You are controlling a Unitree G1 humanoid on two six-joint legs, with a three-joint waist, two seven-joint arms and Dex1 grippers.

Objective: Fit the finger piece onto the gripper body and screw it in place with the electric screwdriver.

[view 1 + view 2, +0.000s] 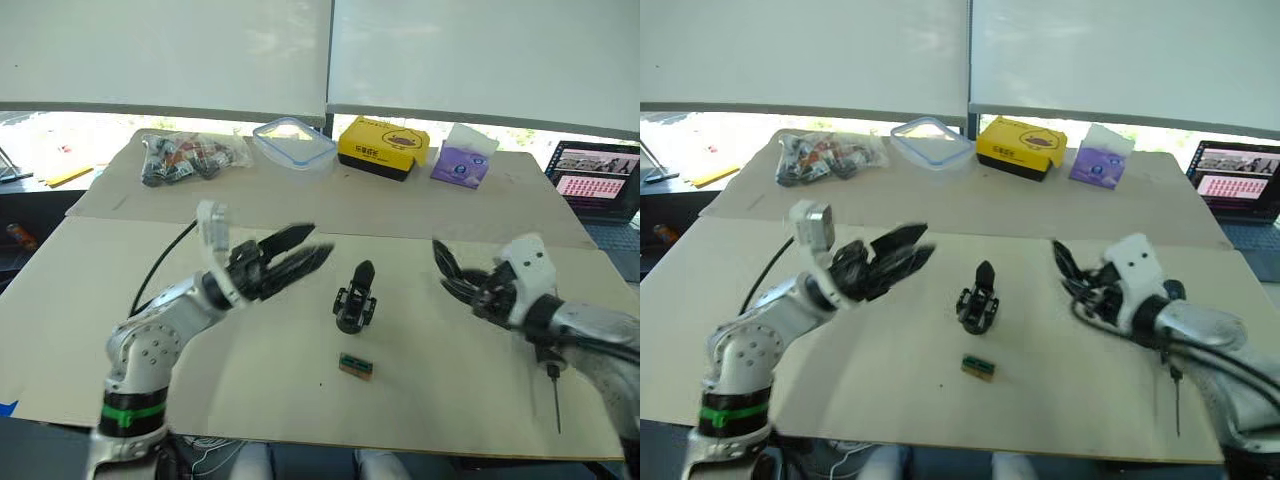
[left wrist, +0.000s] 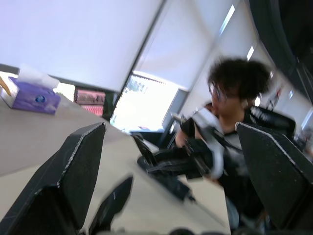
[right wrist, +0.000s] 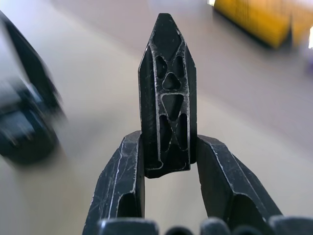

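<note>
The gripper body (image 1: 355, 297) stands upright at the middle of the table, its one pointed finger up. The finger piece (image 3: 166, 93), a black blade with a truss pattern, sticks up between my right gripper's (image 3: 168, 147) fingers, which are shut on it. That right gripper (image 1: 447, 268) hovers to the right of the gripper body. My left gripper (image 1: 305, 250) is open, just left of the body and pointing toward it. A thin straight dark rod (image 1: 554, 400) lies by my right forearm; whether it is the electric screwdriver's bit I cannot tell.
A small green-brown block (image 1: 355, 366) lies near the front of the table (image 1: 250, 400). Along the back stand a bag of parts (image 1: 185, 155), a clear plastic container (image 1: 295, 142), a yellow box (image 1: 383, 147) and a purple tissue pack (image 1: 463, 160). A laptop (image 1: 595, 180) is far right. A person (image 2: 234, 83) sits beyond.
</note>
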